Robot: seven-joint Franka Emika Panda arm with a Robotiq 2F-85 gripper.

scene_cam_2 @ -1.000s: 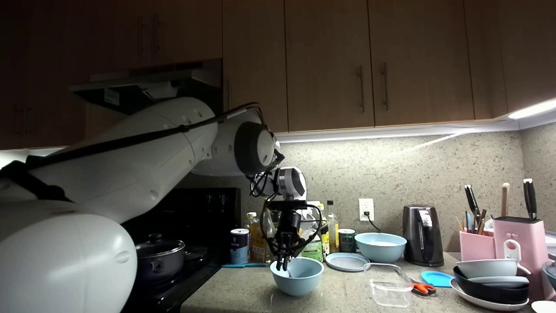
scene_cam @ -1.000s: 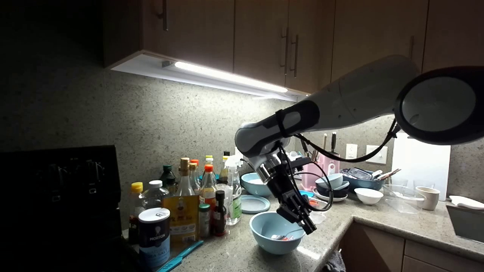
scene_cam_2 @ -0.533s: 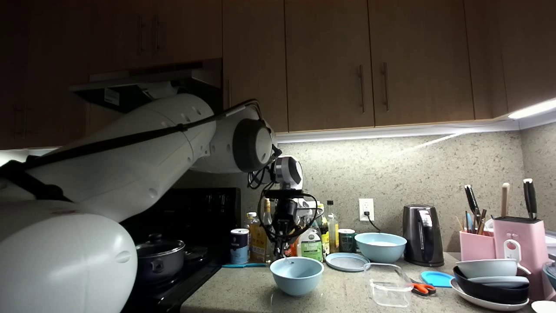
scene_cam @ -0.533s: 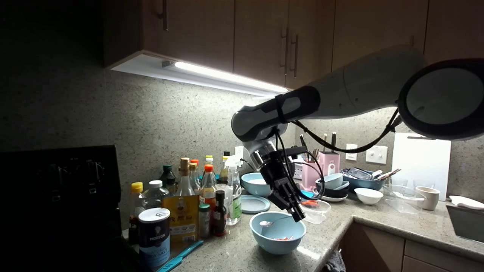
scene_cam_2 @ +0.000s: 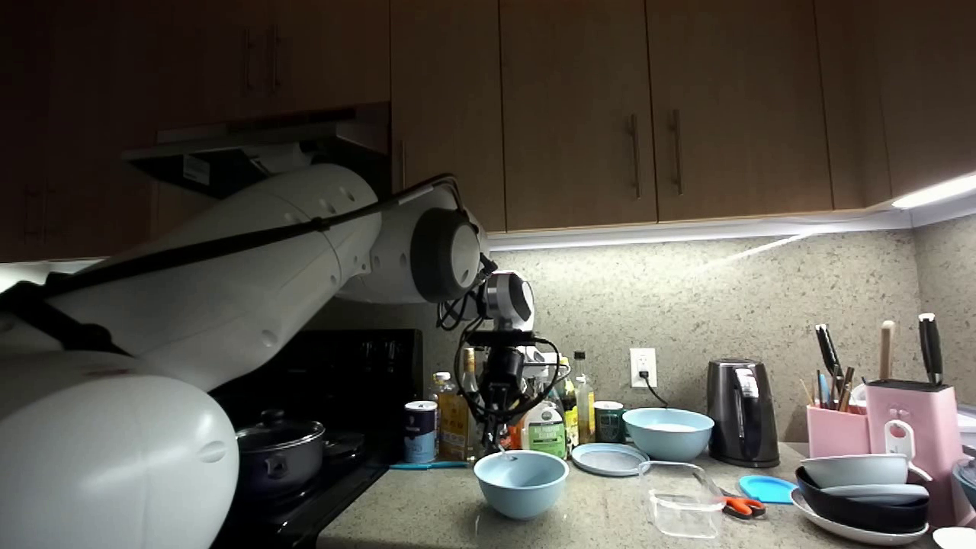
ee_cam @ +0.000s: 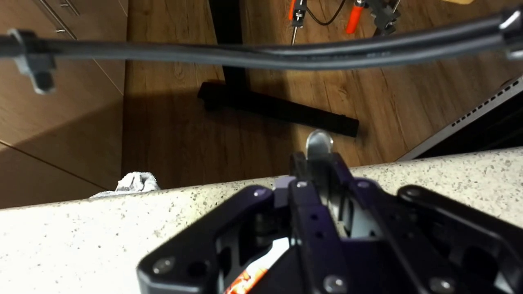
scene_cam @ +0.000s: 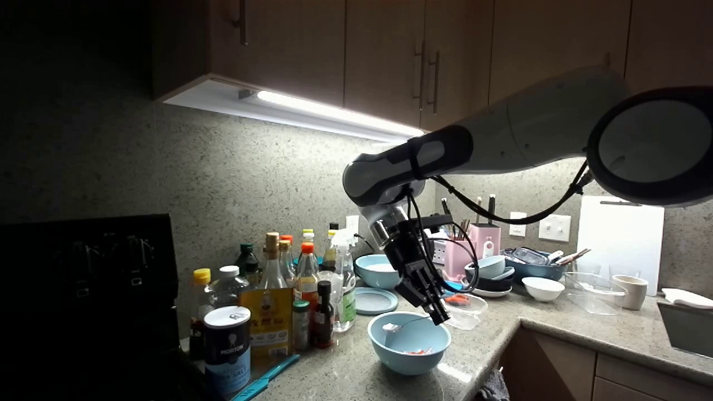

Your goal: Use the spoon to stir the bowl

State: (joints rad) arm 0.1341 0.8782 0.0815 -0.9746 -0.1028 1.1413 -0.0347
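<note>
The light blue bowl [scene_cam: 409,359] stands on the counter; it also shows in an exterior view [scene_cam_2: 521,497]. Reddish and white bits [scene_cam: 419,351] lie in its bottom. My gripper [scene_cam: 439,317] is shut on the spoon's handle, above the bowl's near-right side. It also shows in an exterior view [scene_cam_2: 492,444] and in the wrist view [ee_cam: 316,161]. The metal spoon [scene_cam: 392,327] slants down from the fingers, its head against the view of the far inner wall, above the bits. Whether it touches the wall I cannot tell. Its rounded handle end [ee_cam: 319,143] sticks out between the fingertips.
Bottles, a spray bottle [scene_cam: 345,301] and a salt canister [scene_cam: 228,351] stand left of the bowl. Behind are a pale blue plate [scene_cam_2: 610,460], another light blue bowl [scene_cam_2: 667,436] and a kettle [scene_cam_2: 743,415]. A clear container [scene_cam_2: 686,515] and orange-handled scissors [scene_cam_2: 741,506] lie beside it.
Over the last second my gripper has moved up and back, raising the spoon's head from the bits toward the far wall. In the last half second almost nothing moved. The bowl stayed in place.
</note>
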